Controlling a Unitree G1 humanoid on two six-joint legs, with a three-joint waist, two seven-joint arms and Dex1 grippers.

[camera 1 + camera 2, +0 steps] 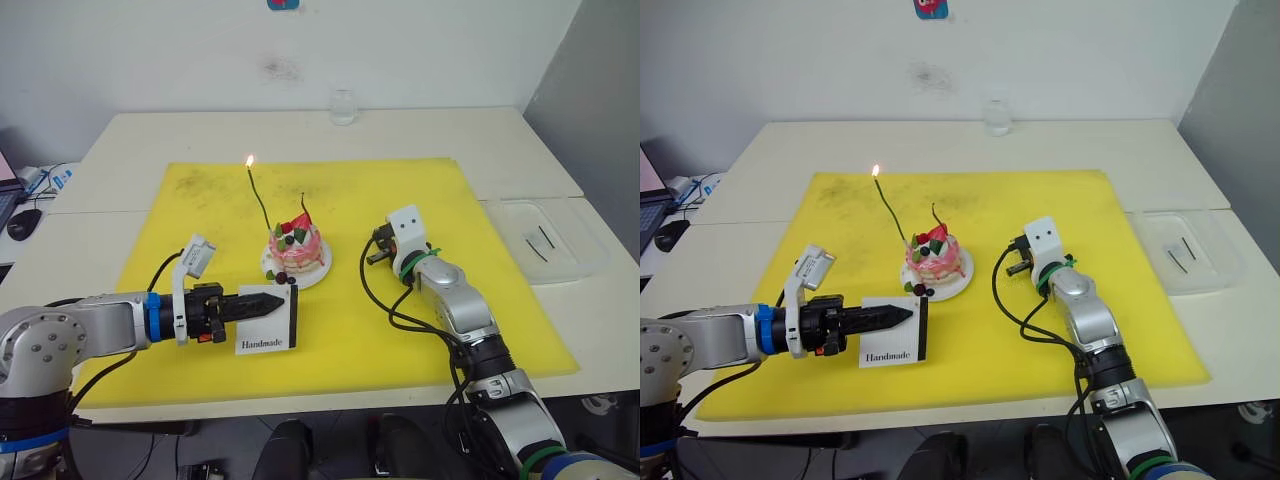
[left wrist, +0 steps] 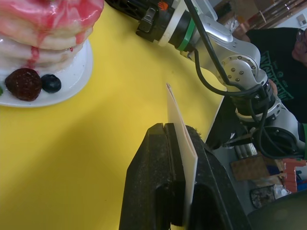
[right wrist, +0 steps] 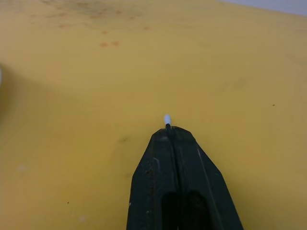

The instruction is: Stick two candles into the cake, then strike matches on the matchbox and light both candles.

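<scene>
cake [image 1: 296, 250]: on white plate [image 1: 320, 272], mid yellow mat [image 1: 400, 200]; both candles stuck in it
green candle [image 1: 259, 205]: tall, leans toward robot's left; flame at tip
brown candle [image 1: 305, 210]: short, no flame visible
left gripper [image 1: 275, 303]: clamped on matchbox [image 1: 268, 322]; box held upright on edge, just in front of plate
right gripper [image 3: 168, 128]: fingers together, pinching a match [image 3: 167, 119]; only its pale tip pokes out; low over mat, right of cake
tray [image 1: 585, 255]: clear, on table right of mat; spare matches [image 1: 539, 243] inside

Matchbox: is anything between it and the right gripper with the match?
Nothing visible. Bare yellow mat lies between the right gripper and the matchbox held by the left gripper; the white plate sits just beside that path.
</scene>
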